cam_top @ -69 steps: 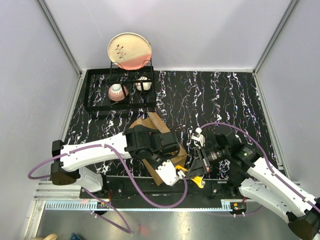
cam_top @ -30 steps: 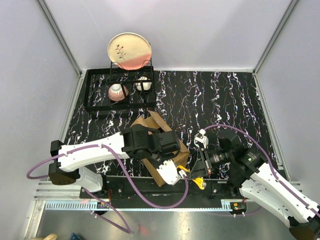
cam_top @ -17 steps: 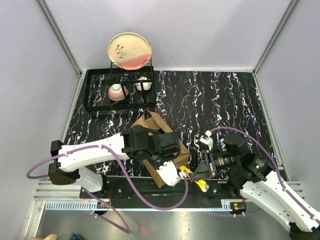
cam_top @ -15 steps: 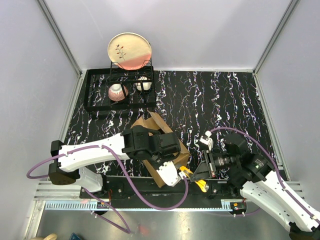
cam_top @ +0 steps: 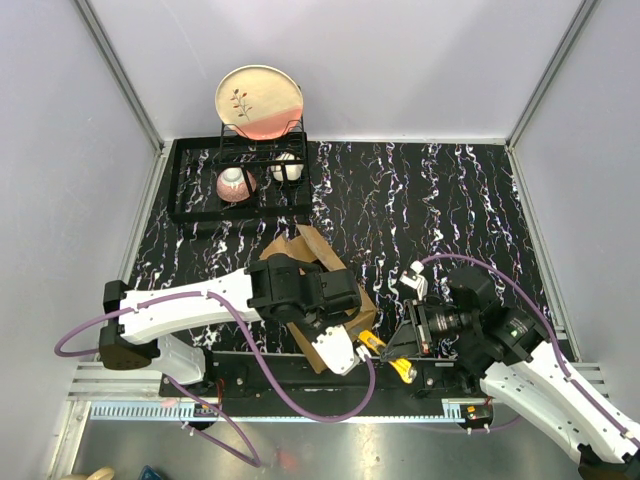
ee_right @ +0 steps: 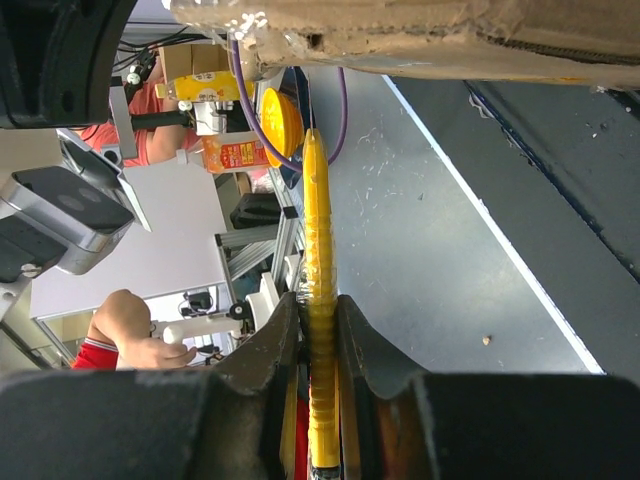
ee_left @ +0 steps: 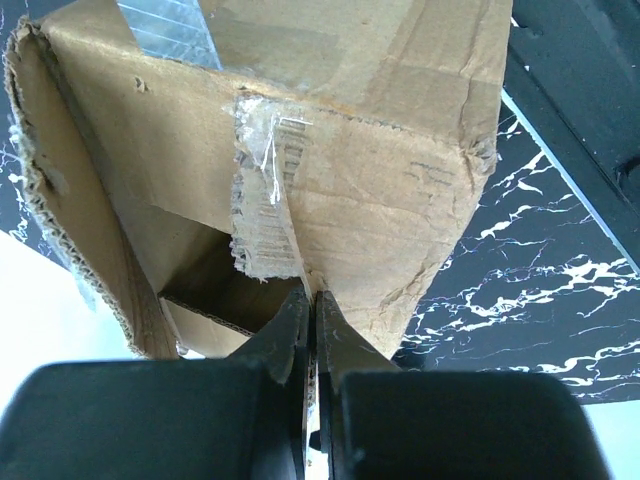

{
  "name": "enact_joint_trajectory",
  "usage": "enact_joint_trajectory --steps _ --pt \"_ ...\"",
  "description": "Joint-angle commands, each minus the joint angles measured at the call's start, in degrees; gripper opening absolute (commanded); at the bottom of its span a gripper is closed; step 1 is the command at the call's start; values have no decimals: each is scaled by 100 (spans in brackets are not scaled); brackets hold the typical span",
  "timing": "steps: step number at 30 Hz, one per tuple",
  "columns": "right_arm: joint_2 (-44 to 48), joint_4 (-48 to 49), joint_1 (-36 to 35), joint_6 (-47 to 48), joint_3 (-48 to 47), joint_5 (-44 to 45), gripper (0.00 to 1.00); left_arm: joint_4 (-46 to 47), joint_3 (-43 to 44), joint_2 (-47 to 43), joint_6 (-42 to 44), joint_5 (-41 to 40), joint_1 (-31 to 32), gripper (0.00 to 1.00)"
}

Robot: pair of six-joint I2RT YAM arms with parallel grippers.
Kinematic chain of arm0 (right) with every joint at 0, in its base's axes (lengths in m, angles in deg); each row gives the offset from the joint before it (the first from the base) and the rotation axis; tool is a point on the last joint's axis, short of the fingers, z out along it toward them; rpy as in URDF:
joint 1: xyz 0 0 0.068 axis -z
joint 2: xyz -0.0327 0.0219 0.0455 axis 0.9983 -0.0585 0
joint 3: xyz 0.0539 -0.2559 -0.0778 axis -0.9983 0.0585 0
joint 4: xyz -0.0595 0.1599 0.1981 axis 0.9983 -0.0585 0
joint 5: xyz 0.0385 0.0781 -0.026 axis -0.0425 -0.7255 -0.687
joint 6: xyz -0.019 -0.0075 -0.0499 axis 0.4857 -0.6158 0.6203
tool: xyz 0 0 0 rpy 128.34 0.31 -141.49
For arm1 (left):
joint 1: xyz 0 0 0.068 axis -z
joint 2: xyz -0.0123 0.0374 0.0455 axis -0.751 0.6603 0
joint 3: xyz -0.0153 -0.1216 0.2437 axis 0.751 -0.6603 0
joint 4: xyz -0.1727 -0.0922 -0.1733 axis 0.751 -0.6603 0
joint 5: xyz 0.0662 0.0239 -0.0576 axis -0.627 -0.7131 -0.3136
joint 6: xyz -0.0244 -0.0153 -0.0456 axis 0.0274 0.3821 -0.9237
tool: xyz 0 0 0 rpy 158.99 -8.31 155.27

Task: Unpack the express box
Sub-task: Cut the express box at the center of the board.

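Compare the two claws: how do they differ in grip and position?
The left claw pinches a torn flap of the express box; the right claw grips a thin yellow tool. The left claw touches cardboard; the right claw sits apart from the box. Both are shut.

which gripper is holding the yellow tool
The right gripper, shut on the thin yellow tool; the left gripper pinches the box edge.

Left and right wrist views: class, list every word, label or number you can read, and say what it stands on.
None is readable.
Express box: faint dark print on its side, too blurred to read.
Red and yellow label beyond the yellow tool, right wrist view: too small to read.
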Motion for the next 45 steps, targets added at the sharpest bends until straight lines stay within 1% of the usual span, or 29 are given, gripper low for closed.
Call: enact_joint_trajectory --steps 1,6,10,17,27,33,41,44,45 --pt "54 119 -2 -64 -78 104 0 -188 61 -298 -8 -206 41 0" --pt "71 444 -11 -327 80 174 0 -197 158 -271 -26 -188 50 0" --pt "63 917 -2 -582 273 183 0 -188 184 -236 -26 -180 67 0" --pt "-34 1349 -2 -881 607 -186 0 -100 211 -157 1 -232 85 0" --pt "-280 2078 -2 -1109 695 -766 0 5 299 63 10 -303 111 0" --pt "-289 2641 -11 -1567 977 -1179 0 58 343 168 10 -382 129 0" --pt "-359 2616 -2 -1602 1012 -1821 0 76 343 256 -8 -470 129 0" --pt "-482 2248 -2 -1261 881 -1900 0 76 369 282 -17 -531 138 0" --pt "-526 1872 -11 -1103 819 -1883 0 76 378 300 -26 -540 138 0"
